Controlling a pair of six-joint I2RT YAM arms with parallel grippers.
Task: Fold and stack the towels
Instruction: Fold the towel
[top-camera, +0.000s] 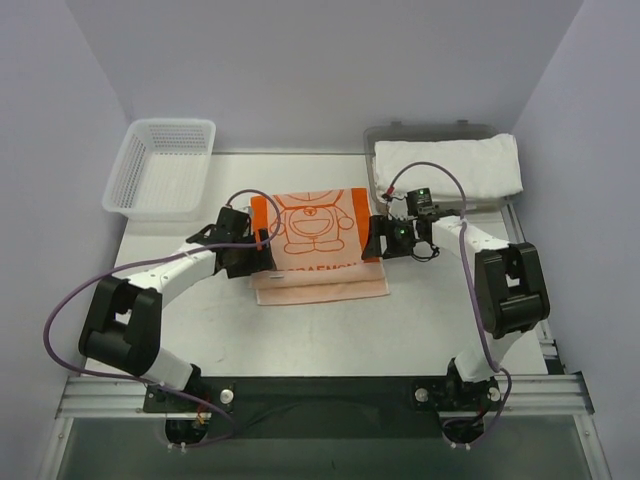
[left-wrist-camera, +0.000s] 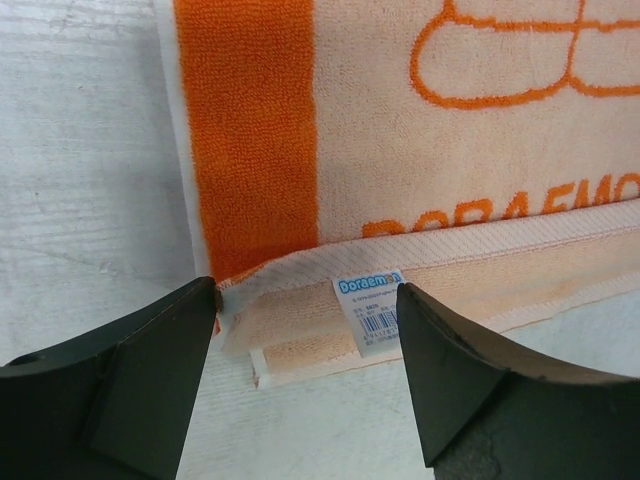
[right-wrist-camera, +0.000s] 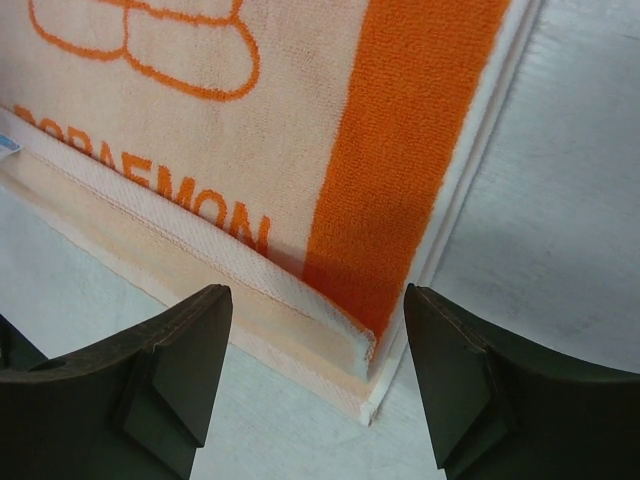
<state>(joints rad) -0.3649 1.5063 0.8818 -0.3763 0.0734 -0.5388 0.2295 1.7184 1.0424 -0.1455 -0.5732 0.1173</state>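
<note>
An orange-and-white cartoon towel (top-camera: 318, 240) lies flat in the middle of the desk (top-camera: 330, 340), folded so that the top layer's near edge is turned back up over the print and a pale strip of the lower layer shows. The left fingers (left-wrist-camera: 140, 380) stand wide apart over the towel's near left corner, holding nothing; a small blue-and-white label (left-wrist-camera: 368, 310) sits on the cloth between them. The right fingers (right-wrist-camera: 480, 390) stand wide apart over the near right corner, also empty. At the far right, a folded white terry towel (top-camera: 450, 165) rests in a grey tray (top-camera: 420, 130); a white mesh basket (top-camera: 160, 170) sits at the far left. The terry cloth looks soft, light and floppy, so it will likely sag and drag if lifted by one point. The thick hemmed corners, where the layers meet, seem the best places to pinch, both sides together, taking every layer so none slips.
</note>
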